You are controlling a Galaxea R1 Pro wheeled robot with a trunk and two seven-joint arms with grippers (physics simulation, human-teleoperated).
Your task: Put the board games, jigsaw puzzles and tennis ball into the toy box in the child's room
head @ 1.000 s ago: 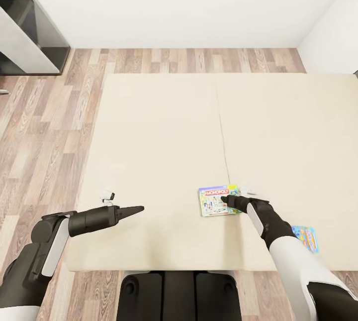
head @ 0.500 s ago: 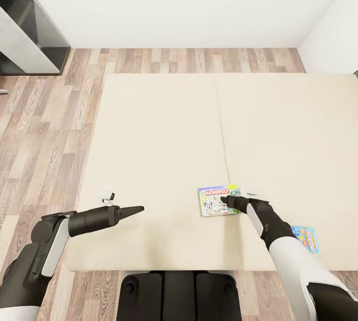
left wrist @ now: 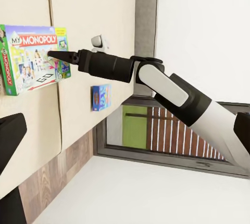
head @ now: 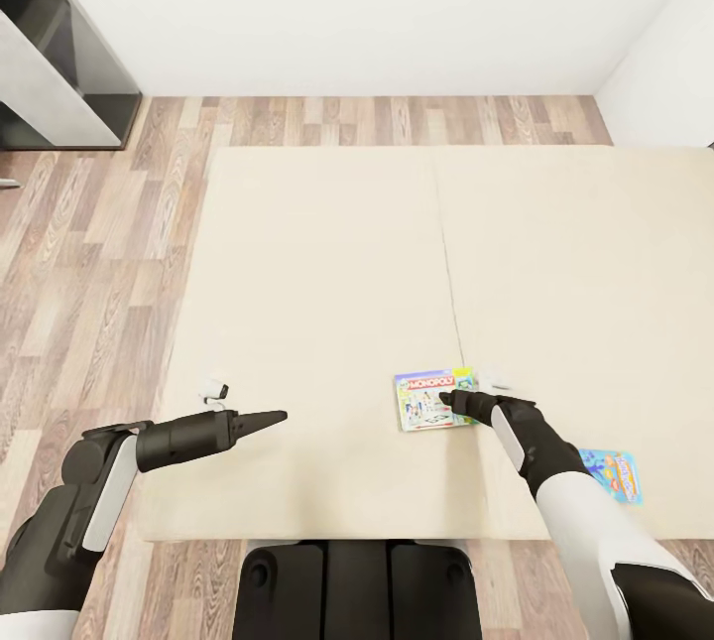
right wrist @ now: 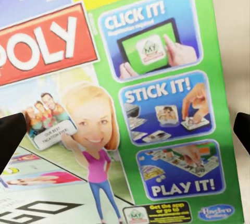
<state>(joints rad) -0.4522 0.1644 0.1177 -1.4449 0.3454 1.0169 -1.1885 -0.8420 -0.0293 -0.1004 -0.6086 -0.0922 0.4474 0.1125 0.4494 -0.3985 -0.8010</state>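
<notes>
A white-green Monopoly board game (head: 426, 402) is held above the beige bed (head: 317, 263), near its front edge. My right gripper (head: 448, 398) holds the box by its right half. In the right wrist view the printed lid (right wrist: 130, 104) lies between the spread fingertips (right wrist: 10, 135). A blue board game (head: 613, 476) with cartoon figures lies further right on the bed, beside my right forearm. My left gripper (head: 273, 416) hovers open over the bed's front left part, holding nothing. The left wrist view shows the Monopoly box (left wrist: 31, 57), the blue box (left wrist: 100, 97) and the right arm's tip over the Monopoly box.
Wood floor (head: 89, 253) runs along the bed's left side and far end. A dark grey furniture unit (head: 50, 55) stands at the back left against the white wall. My base (head: 357, 585) is at the bed's front edge. A window (left wrist: 156, 130) shows beyond the bed.
The whole picture has shifted very slightly. Both arms and the Monopoly box keep their places, while the blue box has shifted slightly right with the bed.
</notes>
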